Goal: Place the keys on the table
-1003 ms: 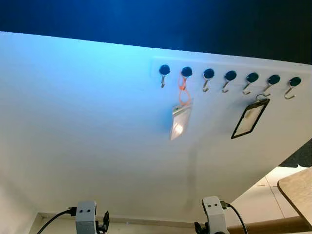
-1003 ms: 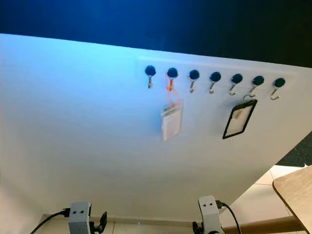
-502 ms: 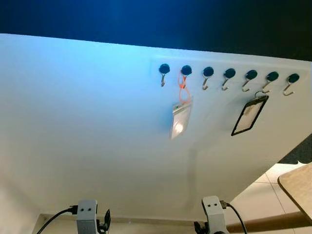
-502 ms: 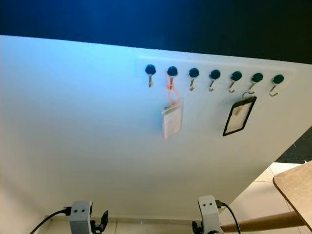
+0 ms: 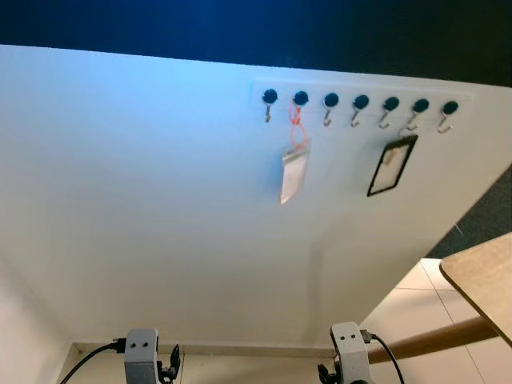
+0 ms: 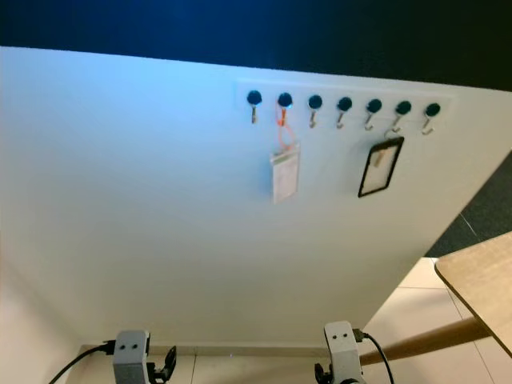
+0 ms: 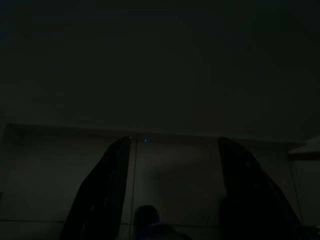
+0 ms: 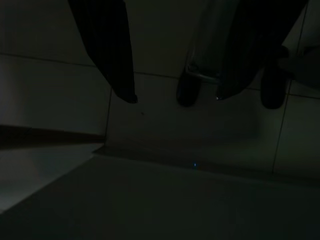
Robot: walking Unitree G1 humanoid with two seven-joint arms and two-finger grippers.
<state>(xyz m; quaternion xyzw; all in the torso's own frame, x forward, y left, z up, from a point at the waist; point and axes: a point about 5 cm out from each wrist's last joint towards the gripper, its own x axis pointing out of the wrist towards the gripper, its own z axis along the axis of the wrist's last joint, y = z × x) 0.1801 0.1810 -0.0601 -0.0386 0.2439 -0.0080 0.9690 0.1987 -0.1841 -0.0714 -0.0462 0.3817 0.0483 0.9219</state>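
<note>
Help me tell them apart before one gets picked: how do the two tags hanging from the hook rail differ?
The pale tag has a light, clear-looking body; the black-framed tag has a dark border around a pale centre. The pale tag hangs by an orange loop from the second hook from the left; the black-framed tag hangs from a metal ring, on the second hook from the right. Both are rectangular, hanging slightly tilted on the white wall.

A plain white wall panel [image 5: 160,200] carries a row of dark round-headed silver hooks [image 5: 361,102]. An orange loop [image 5: 297,132] holds a pale translucent tag [image 5: 292,176]; a black-framed rectangular tag [image 5: 392,166] shows a pale centre. The light wood table [image 5: 482,276] stands over pale cream floor tiles [image 5: 416,308].
</note>
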